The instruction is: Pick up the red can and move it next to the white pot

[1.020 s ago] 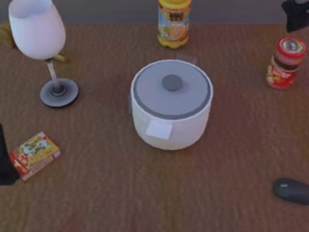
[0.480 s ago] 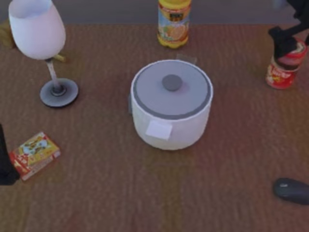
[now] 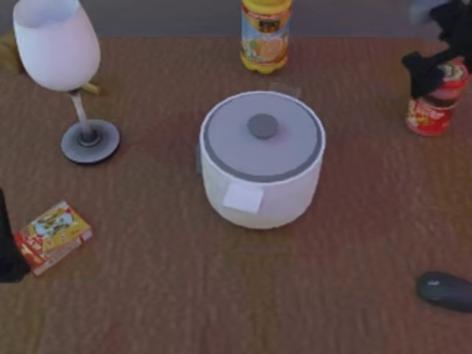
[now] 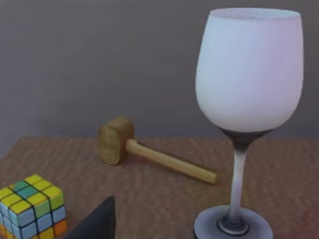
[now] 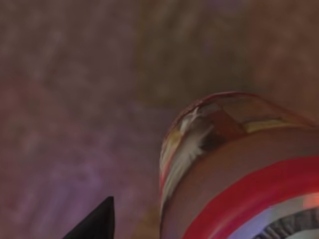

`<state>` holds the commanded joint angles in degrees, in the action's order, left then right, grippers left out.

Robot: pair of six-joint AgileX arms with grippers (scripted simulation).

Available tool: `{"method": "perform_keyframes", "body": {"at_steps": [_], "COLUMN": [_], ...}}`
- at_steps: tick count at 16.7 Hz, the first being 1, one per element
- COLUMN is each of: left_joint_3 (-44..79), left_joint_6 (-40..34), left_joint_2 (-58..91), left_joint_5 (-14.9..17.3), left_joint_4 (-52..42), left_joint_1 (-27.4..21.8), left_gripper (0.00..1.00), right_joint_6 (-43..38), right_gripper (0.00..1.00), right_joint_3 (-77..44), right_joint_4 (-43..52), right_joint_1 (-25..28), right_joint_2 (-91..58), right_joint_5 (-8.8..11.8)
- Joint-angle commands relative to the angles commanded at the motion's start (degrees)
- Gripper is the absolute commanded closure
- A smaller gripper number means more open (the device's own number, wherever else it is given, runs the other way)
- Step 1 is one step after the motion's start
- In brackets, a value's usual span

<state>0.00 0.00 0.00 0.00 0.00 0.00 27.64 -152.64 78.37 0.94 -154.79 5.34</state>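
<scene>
Reaching was the step in hand: the right gripper (image 3: 436, 65) sat over the red can (image 3: 430, 110) at the table's right edge, finger state indeterminable. Next requirement: secure grasp, then transfer beside the white pot (image 3: 262, 162).

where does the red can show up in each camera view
Top view: red can at the table's far right edge, under the right hand.
Left wrist view: not in it.
Right wrist view: red can fills the near foreground.
Shared landmark: the brown table, also.

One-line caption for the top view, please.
Right claw descends over the red can at the table's right edge; white pot sits centre.
</scene>
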Motion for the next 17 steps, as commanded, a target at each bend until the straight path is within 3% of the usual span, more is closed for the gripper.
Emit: {"method": "perform_keyframes", "body": {"at_steps": [8, 17], "left_joint_3": [0.0, 0.0], "left_joint_6": [0.0, 0.0], "left_joint_2": [0.0, 0.0], "left_joint_5": [0.0, 0.0], "left_joint_4": [0.0, 0.0], "left_joint_1": [0.0, 0.0], "left_gripper": [0.00, 0.00], "right_joint_6": [-0.3, -0.3], "right_gripper": [0.00, 0.68], "right_joint_3": [7.1, 7.1], "right_joint_4": [-5.9, -5.9], "right_joint_1": [0.3, 0.3], "right_joint_2": [1.3, 1.3], "right_joint_5": [0.0, 0.0]}}
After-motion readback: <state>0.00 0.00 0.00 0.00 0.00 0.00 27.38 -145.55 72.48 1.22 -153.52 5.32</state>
